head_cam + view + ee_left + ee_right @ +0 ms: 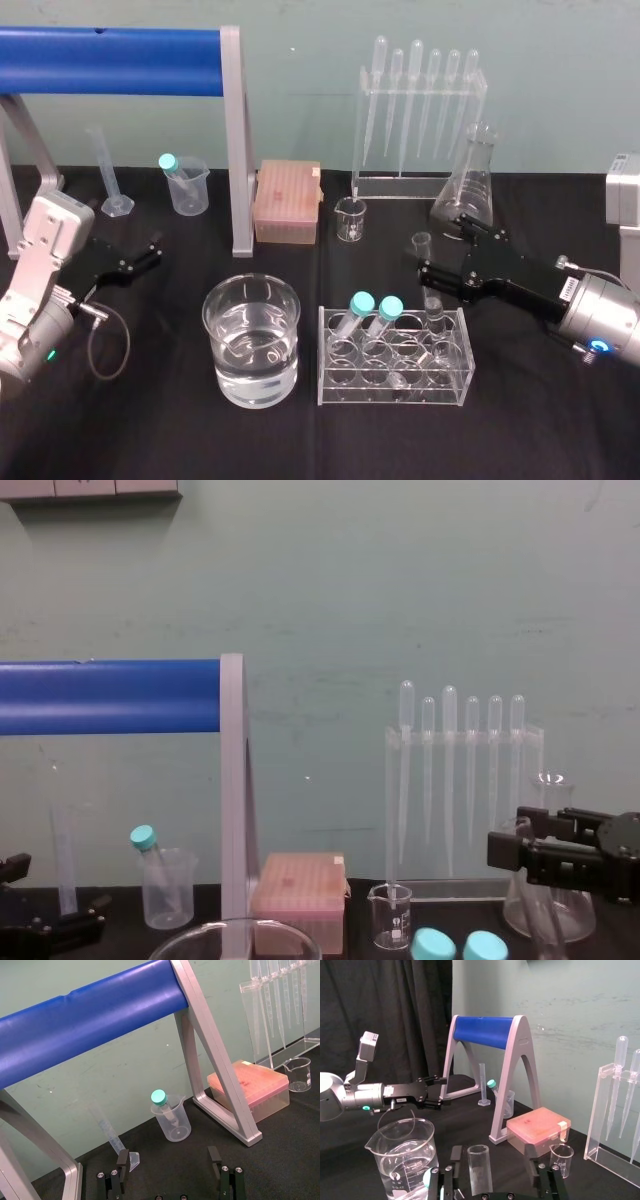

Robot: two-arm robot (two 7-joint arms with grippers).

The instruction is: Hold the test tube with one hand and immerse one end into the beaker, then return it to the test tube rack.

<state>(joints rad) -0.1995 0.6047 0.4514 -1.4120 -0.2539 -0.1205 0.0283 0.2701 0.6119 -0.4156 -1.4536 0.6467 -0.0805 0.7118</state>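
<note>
The test tube (428,285) stands upright in the right end of the clear test tube rack (395,372), its open mouth above the rack top. My right gripper (432,262) is at the tube's upper part, open; in the right wrist view the test tube (480,1172) stands between the fingers (454,1160) with a gap on each side. The beaker (252,340), wide and about half full of water, sits left of the rack; the beaker (402,1155) also appears beside the tube. My left gripper (150,252) hovers open and empty at the far left.
Two teal-capped tubes (372,312) lean in the rack. Behind are a small glass beaker (351,218), a pink tip box (288,202), a conical flask (470,180), a pipette stand (418,120), a plastic beaker with a capped tube (186,182), and a blue-barred metal frame (236,140).
</note>
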